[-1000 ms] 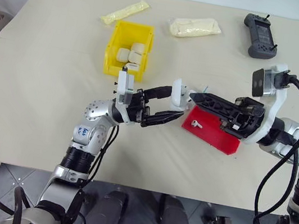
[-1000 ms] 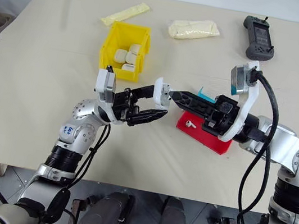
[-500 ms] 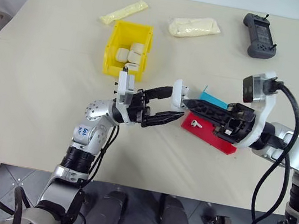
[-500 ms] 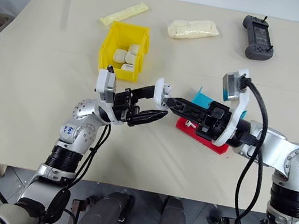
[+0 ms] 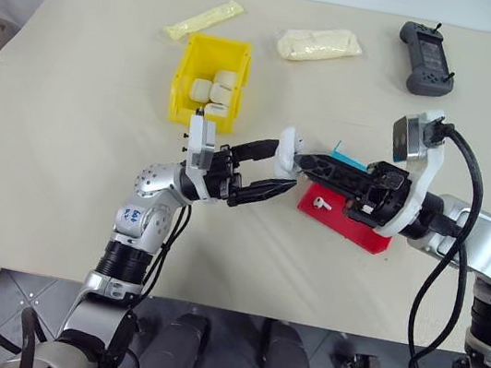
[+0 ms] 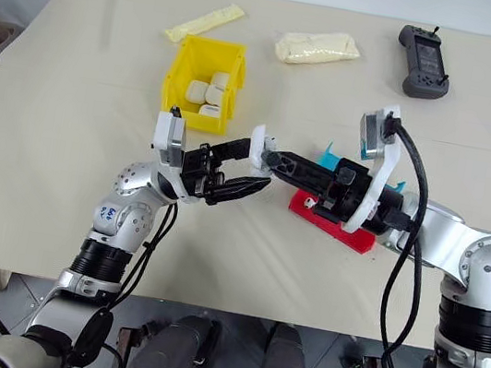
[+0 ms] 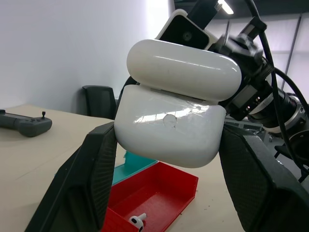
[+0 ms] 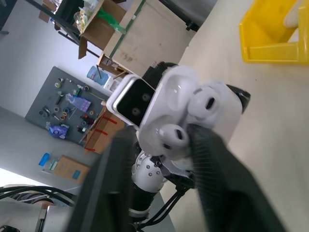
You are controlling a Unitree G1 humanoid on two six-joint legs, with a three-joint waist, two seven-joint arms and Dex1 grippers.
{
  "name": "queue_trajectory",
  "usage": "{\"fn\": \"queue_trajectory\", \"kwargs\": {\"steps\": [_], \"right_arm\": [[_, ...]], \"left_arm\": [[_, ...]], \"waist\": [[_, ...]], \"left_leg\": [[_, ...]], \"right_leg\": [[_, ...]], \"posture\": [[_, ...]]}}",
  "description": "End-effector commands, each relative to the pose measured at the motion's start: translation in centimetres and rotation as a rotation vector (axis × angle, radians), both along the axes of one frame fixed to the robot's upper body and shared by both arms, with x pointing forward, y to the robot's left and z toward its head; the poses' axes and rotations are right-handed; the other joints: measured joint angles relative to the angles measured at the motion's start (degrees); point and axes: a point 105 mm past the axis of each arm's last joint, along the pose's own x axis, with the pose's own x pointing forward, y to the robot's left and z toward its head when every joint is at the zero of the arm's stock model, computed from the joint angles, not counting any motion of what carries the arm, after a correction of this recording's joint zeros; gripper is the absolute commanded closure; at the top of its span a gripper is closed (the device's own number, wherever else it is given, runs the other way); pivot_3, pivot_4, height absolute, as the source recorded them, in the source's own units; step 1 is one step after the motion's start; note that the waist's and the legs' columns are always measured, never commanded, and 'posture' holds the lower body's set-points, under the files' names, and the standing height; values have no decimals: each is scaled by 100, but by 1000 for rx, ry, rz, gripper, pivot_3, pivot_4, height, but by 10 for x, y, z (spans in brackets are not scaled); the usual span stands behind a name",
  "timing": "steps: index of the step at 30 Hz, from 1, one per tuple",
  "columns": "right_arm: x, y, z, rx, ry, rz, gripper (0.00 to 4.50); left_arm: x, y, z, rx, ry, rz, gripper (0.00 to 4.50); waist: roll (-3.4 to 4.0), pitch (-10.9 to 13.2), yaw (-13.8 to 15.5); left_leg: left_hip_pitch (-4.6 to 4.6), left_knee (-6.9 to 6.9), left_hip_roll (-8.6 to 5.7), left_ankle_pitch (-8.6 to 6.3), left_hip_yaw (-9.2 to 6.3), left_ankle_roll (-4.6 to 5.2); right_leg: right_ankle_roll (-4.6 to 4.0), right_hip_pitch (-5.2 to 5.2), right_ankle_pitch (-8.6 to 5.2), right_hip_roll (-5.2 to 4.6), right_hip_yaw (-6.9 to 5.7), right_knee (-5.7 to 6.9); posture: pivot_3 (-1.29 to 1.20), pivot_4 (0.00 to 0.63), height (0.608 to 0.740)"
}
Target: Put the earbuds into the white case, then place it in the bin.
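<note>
1. I have the white case (image 7: 170, 123) clamped in my left pincer (image 5: 271, 171), lifted above the surface (image 5: 62, 164), lid flipped open.
2. One earbud (image 8: 172, 137) sits at the case's mouth between my right pincer (image 6: 273, 159) fingers, which look partly parted; whether it is fully seated or already let go I cannot tell.
3. A second earbud (image 5: 322, 199) is already in the case, and a third lies in the red tray (image 5: 352, 221).
4. The yellow bin (image 5: 208, 80), already holding similar cases, awaits this one.
</note>
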Motion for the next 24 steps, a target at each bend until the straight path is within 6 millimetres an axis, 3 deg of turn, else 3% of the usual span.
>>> {"fn": "queue_trajectory", "kwargs": {"steps": [1,3,8,18,24], "right_arm": [[-2,3,-3,-48,-6,1,1530],[-1,1,-1,-46,-10,-6,924],[0,-7,2,-47,-21,-24,924],[-9,-30,-9,-112,2,-45,924],[-9,-53,-21,-280,-116,-121,924]], "left_arm": [[-8,-5,15,-35,-65,-44,1658],[-9,-5,15,-36,-62,-45,1658],[-9,-5,15,-37,-57,-46,1658],[-9,-2,15,-60,-45,-37,1658],[-13,4,14,-54,-31,-58,1658]], "waist": [[0,0,0],[0,0,0],[-1,0,1],[-5,3,12],[-6,4,19]], "left_leg": [[0,-1,0,0,0,0],[0,-1,0,0,0,0],[0,-1,0,0,0,0],[-2,-5,2,-1,-1,1],[-3,-6,1,-1,2,2]], "right_leg": [[0,0,0,0,0,0],[0,0,0,0,0,-1],[0,0,0,0,0,-2],[1,1,0,1,-4,-10],[1,1,0,0,-4,-13]], "posture": [[0,150,740],[0,150,740],[0,150,740],[0,150,740],[0,150,740]]}}
